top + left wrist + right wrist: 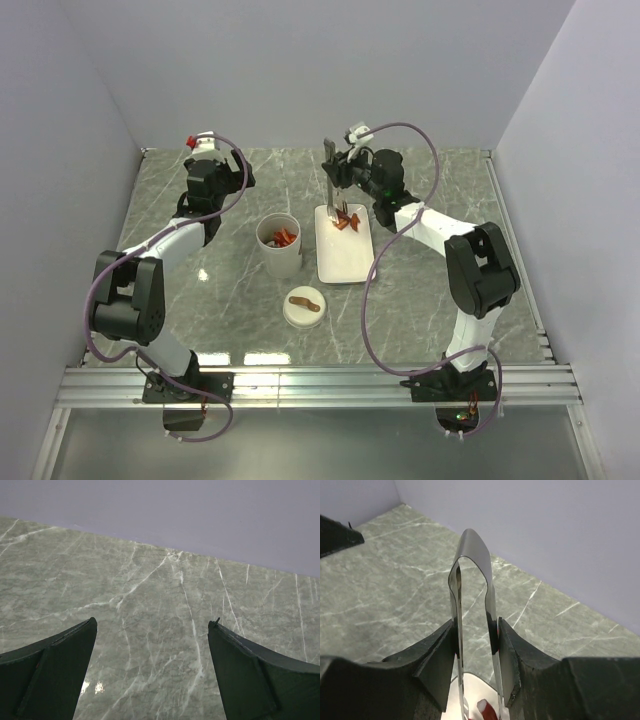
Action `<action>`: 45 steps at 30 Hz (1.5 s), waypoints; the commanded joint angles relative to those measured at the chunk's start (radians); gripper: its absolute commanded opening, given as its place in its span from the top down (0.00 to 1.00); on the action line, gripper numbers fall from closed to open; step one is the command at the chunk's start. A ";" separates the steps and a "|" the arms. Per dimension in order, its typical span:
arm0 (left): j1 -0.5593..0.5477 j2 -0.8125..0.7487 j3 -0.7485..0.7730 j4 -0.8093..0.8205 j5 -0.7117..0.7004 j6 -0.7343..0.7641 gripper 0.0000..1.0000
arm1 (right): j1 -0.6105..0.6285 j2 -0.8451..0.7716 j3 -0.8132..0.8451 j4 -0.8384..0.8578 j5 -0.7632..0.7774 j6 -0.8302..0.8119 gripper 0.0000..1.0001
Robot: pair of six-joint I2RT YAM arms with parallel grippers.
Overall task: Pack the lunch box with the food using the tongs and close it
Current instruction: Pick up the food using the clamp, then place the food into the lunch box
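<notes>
**A:** Top external view: where do the tongs [333, 195] stand?

**B:** Upright over the plate's [345, 262] far end, clamped in the right gripper [475, 652]. Their arms are squeezed narrow with a slit between, tips among the red food [343, 221]. Whether they pinch a piece, I cannot tell.

**A:** Any room?

**B:** Some. The lunch box [282, 262] sits close left of the plate, its lid [303, 307] off, nearer us. The left gripper [152, 624] gapes over bare table [150, 580] by the far wall [175, 510].

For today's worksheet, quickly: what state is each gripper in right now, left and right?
Left gripper: open, holding nothing.
Right gripper: closed on the tongs.
</notes>
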 commanded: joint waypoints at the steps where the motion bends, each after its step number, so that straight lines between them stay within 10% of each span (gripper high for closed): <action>1: 0.003 0.004 0.039 0.023 -0.007 -0.001 0.01 | -0.006 0.006 0.044 0.009 -0.016 -0.025 0.55; 19: 0.003 0.005 0.038 0.025 -0.005 -0.002 0.01 | -0.004 -0.077 0.017 -0.002 0.024 -0.053 0.84; 45: 0.004 0.002 0.039 0.025 -0.005 -0.001 0.01 | 0.100 -0.360 -0.017 0.035 -0.128 -0.028 0.86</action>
